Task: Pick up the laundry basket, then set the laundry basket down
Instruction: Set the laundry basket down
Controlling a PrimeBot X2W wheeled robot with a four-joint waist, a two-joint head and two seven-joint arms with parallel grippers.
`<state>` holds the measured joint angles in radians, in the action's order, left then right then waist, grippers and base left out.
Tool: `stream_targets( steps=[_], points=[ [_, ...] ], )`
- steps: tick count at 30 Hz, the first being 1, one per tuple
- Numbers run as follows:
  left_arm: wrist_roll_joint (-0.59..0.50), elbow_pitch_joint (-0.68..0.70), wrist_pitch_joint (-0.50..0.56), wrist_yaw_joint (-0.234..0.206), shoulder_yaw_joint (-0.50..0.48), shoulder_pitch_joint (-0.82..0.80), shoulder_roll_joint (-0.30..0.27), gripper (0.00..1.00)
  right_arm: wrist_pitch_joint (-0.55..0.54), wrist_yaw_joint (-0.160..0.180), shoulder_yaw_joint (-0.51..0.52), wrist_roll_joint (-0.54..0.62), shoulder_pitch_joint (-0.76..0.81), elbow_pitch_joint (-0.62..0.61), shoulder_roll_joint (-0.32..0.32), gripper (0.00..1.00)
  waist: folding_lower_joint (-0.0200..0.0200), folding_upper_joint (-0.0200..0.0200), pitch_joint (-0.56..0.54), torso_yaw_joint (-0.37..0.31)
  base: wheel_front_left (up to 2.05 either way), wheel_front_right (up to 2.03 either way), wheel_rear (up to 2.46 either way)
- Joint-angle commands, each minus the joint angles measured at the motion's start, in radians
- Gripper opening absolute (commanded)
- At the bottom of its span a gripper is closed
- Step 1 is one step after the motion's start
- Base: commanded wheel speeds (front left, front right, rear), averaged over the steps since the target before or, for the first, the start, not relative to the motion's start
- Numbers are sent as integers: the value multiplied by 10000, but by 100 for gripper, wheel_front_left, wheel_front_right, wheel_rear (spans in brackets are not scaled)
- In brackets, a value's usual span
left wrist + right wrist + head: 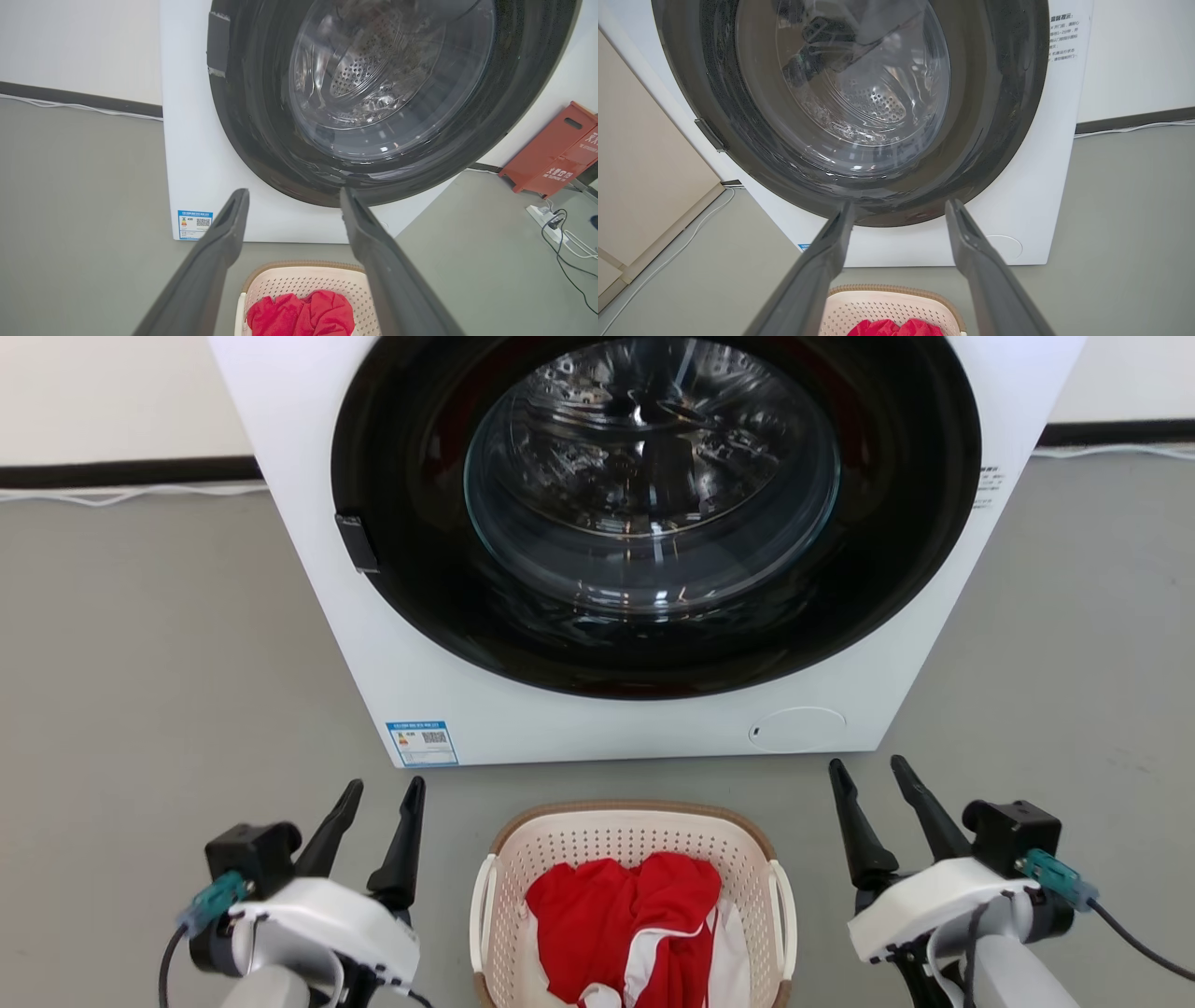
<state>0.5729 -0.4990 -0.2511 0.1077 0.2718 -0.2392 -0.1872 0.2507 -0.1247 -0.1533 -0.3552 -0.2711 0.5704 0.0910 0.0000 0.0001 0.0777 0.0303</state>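
Left gripper (pixel 385 784), right gripper (pixel 866 763) spread, empty — if I lift the basket (pixel 635 814) by one handle (pixel 484 905), clothes (pixel 625 915) spill.

**Open floor beside the basket, washer close behind**

Bare grey floor (pixel 140 663) lies open on both sides of the laundry basket (pixel 635 807), leaving its white side handles (pixel 483 896) clear from outside. The washer (pixel 560 728) (door shut) stands just behind, with a narrow strip of floor between. Red clothing (pixel 625 915) fills the basket's inside. The left gripper (pixel 386 786) and right gripper (pixel 866 763) flank the basket, fingers spread, touching nothing.
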Motion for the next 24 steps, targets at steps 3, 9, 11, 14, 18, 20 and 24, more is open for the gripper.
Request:
stream_targets(
  steps=[3, 9, 11, 14, 18, 20, 24],
  points=[
    [-489, 970, -106, 99, -848, 419, -35, 100, 110, -60, 105, 294, 299, -765, -30, 100, 0, -1, -190, -5, 0, 0, 0],
    [-1080, 1655, -107, 146, -1461, 1162, 328, 100, 110, -60, 456, 583, 794, -1503, -80, 100, 0, -1, -371, 26, 0, 0, 0],
    [-1253, 1757, -107, 163, -1584, 1317, 447, 100, 110, -60, 505, 650, 896, -1646, -89, 100, 0, -1, -415, 39, 0, 0, 0],
    [-1507, 1861, -107, 183, -1734, 1473, 590, 100, 110, -60, 601, 714, 1015, -1762, -94, 100, 0, -1, -475, 67, 0, 0, 0],
    [-1747, 1896, -107, 204, -1849, 1568, 724, 100, 110, -60, 715, 767, 1103, -1817, -98, 100, 0, -1, -516, 104, 0, 0, 0],
    [-1811, 1897, -107, 212, -1901, 1577, 769, 100, 110, -60, 749, 788, 1125, -1821, -102, 100, 0, -1, -526, 113, 0, 0, 0],
    [-1853, 1892, -107, 220, -1972, 1576, 827, 100, 111, -60, 780, 811, 1124, -1819, -110, 100, 0, -1, -513, 111, 0, 0, 0]
  ],
)
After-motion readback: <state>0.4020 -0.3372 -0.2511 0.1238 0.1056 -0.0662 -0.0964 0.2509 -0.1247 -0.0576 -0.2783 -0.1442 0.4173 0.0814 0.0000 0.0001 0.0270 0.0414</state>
